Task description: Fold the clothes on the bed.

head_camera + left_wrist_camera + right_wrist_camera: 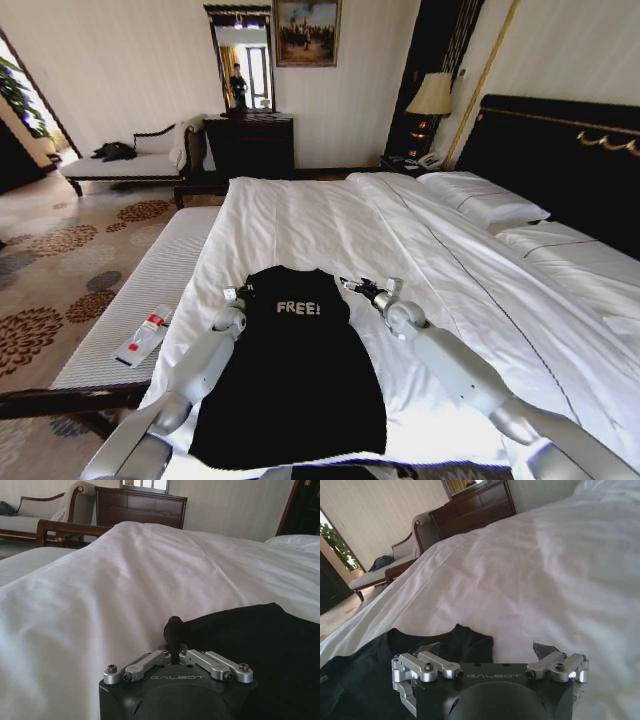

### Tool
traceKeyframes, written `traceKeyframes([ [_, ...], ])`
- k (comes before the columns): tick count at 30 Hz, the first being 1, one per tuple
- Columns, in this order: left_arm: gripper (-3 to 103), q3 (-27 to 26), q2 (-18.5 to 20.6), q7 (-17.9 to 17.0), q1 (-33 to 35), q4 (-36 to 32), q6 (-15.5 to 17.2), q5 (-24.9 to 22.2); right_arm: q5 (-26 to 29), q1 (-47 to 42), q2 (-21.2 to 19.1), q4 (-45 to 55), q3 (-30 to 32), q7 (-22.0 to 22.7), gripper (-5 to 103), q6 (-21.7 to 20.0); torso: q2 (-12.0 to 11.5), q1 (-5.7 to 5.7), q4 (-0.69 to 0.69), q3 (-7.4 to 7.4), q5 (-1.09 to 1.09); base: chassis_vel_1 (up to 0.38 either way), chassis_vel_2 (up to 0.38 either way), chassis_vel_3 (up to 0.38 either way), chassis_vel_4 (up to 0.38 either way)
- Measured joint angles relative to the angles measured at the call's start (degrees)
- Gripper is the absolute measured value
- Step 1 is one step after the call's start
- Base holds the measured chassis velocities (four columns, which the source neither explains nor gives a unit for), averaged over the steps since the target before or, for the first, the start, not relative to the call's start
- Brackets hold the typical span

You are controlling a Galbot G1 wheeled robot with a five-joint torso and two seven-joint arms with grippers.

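T-shirt, black, lengthwise on bed, collar toward far edge; left gripper pinching shoulder fabric; right gripper spread wide.

Left gripper low over the bed, fingers pinched together on a bunched edge of the black T-shirt. Shirt lying flat on the white duvet beyond the pinch. Behind the bed: dark wooden dresser, white-cushioned chaise, pillow at far edge.

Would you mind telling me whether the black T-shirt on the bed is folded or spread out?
Spread out: the black T-shirt lies flat at its full width, left gripper pinching its edge.
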Motion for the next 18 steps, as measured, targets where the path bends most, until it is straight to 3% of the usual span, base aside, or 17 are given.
traceKeyframes([
  [10, 2, 0.28, 0.26, -0.33, 0.58, -0.83, -0.03, 0.16, 1.87, 3.43, 7.39, -11.21, -1.91, -2.31, 100, 0.35, 0.0, 0.0, 0.01, 0.0, 0.01, 0.0, 0.0, 0.0, 0.0],
  [16, 2, 0.63, 0.12, -0.42, 0.58, -0.98, 0.02, 0.27, -0.7, 5.46, 11.23, -18.76, -2.52, -2.63, 102, 2.44, 0.0, -0.01, 0.0, -0.01, 0.01, 0.0, 0.0, 0.0, 0.0],
  [18, 2, 0.63, 0.14, -0.42, 0.6, -0.95, 0.01, 0.33, -1.02, 6.01, 12.1, -20.38, -2.63, -2.79, 98, 2.9, 0.0, -0.01, 0.0, -0.01, 0.01, 0.0, 0.0, 0.0, 0.0],
])
